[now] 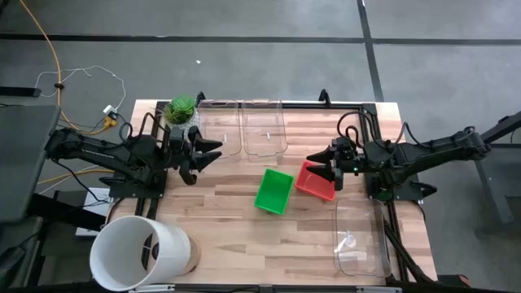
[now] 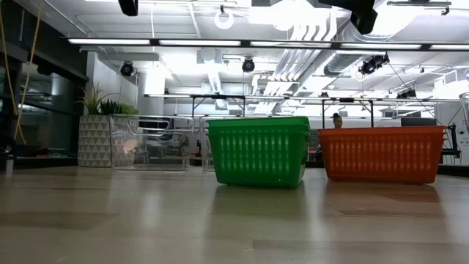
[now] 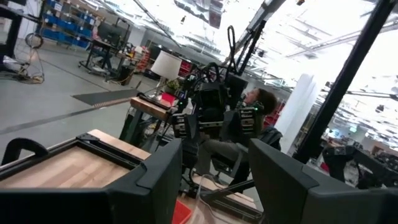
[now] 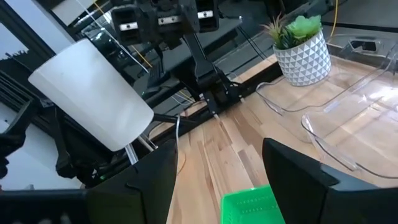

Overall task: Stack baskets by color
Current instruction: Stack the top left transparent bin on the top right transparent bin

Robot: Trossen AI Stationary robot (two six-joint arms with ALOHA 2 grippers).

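A green basket (image 1: 274, 191) stands on the wooden table near its middle, and a red basket (image 1: 316, 181) rests on the table just to its right; both stand on their bases in the low view, the green basket (image 2: 258, 152) and the red basket (image 2: 382, 153). My left gripper (image 1: 210, 155) hovers open over the table's left side, with nothing between its fingers (image 3: 158, 180). My right gripper (image 1: 321, 163) hovers open above the red basket's left end, its fingers (image 4: 298, 180) apart, and the green basket's corner (image 4: 252, 204) shows between them.
Two clear plastic bins (image 1: 262, 126) stand at the table's far edge, beside a small potted plant (image 1: 181, 111). Another clear bin (image 1: 361, 240) lies at the near right. A lamp with a white shade stands at the near left corner.
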